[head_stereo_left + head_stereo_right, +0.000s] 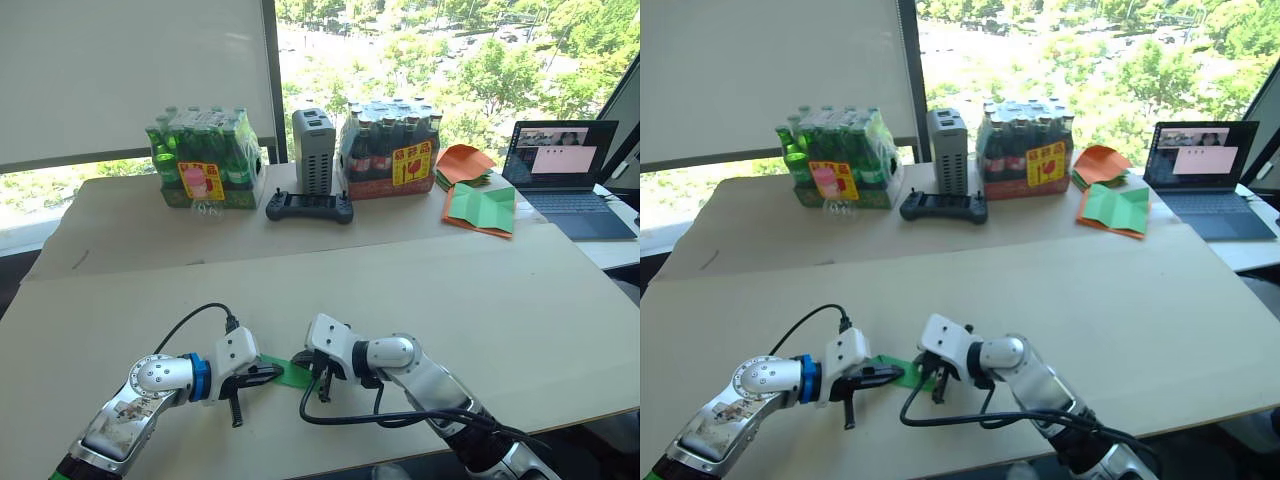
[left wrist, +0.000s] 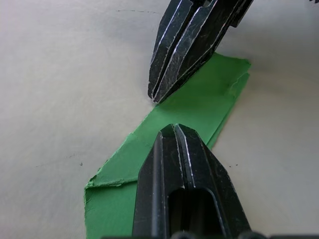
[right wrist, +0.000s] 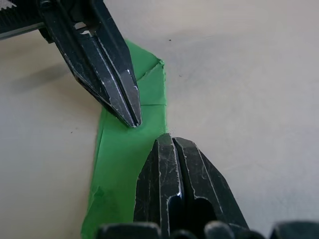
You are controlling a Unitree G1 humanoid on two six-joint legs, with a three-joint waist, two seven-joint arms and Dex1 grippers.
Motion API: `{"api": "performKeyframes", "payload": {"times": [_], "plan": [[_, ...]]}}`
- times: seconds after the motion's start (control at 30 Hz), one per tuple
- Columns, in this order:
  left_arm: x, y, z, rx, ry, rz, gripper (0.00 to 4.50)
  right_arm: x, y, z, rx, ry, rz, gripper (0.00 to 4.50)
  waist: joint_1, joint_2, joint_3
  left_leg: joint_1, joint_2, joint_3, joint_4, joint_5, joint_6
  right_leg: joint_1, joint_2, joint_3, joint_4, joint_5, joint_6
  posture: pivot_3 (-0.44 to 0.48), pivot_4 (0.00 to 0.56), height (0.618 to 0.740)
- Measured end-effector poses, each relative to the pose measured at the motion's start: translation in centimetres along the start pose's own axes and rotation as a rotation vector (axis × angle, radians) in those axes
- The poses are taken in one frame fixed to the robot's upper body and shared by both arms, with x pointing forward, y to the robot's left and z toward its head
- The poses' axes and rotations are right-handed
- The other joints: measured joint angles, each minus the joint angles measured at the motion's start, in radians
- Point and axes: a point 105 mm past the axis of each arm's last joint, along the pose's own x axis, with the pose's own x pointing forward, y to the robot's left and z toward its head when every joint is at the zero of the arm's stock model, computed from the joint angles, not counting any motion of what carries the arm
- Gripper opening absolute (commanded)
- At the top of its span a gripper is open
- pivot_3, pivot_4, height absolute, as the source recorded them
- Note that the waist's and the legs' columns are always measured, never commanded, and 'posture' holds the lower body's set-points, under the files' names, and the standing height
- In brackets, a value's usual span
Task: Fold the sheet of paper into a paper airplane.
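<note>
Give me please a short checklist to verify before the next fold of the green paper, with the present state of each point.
1. Paper lies flat on the table: ok. The sheet of paper, folded into a narrow strip, rests on the surface.
2. Left pincer on the paper: ok. Its shut tips come down on the strip.
3. Right pincer on the paper: ok. Its shut tips meet the strip's edge.
4. The two pincers apart from each other: ok, a short stretch of paper lies between them.
5. Layers aligned: not ok. The strip's end shows offset, ragged edges.
6. Cable of the right arm free of the paper: cannot tell.
</note>
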Motion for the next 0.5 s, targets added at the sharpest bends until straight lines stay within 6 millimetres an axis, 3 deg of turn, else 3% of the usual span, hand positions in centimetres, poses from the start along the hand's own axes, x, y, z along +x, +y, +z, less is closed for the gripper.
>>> {"api": "performKeyframes", "payload": {"times": [0.5], "plan": [[0.05, -0.04, 0.0, 0.011, 0.0, 0.002, 0.0, -0.28, 0.18, -0.12, -0.011, 0.005, 0.016, 0.05, 0.0, 0.0, 0.0, 0.0, 0.0, 0.0, 0.0, 0.0, 0.0, 0.0, 0.0, 0.0, 0.0, 0.0, 0.0, 0.0, 0.15, 0.717]]}}
